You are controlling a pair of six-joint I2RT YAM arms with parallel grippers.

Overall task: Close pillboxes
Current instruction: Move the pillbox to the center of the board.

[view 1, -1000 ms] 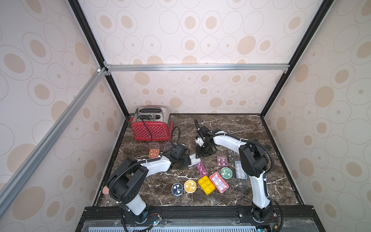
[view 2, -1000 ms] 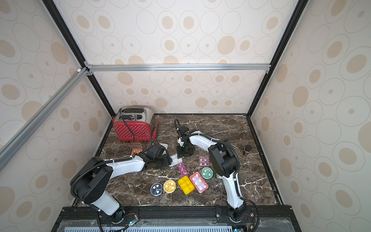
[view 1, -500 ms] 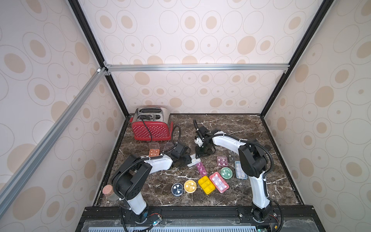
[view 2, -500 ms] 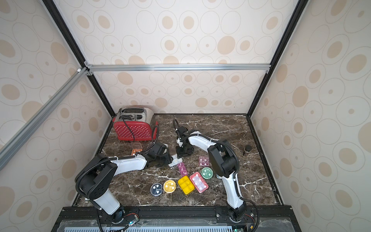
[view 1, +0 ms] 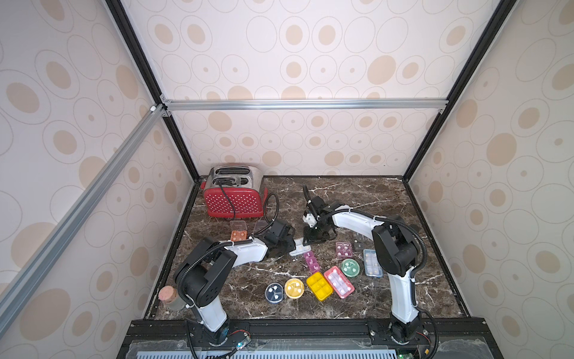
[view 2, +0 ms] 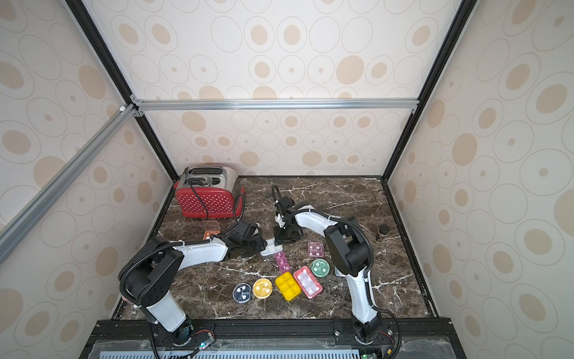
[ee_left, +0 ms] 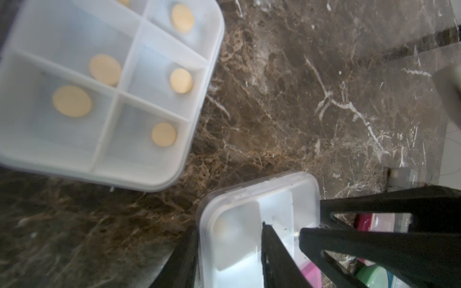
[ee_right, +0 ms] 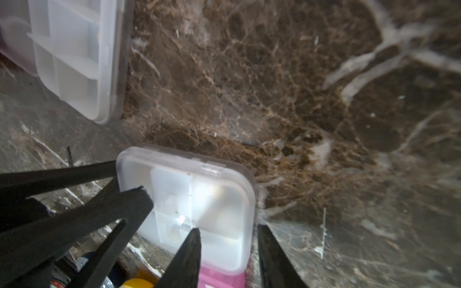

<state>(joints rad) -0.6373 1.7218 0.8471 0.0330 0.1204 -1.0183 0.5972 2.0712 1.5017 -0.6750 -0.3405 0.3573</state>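
The little white pillbox (view 1: 300,248) sits mid-worktop (view 1: 357,199), right next to a pink pillbox (view 1: 311,261). The left gripper (ee_left: 228,225) and right gripper (ee_right: 227,227) both have their jaws apart, one finger over the white pillbox's top and the other just past its edge.

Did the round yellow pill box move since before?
No. In a top view the round yellow pillbox lies where it did, right beside the round blue pillbox and just as far in front of the red toaster.
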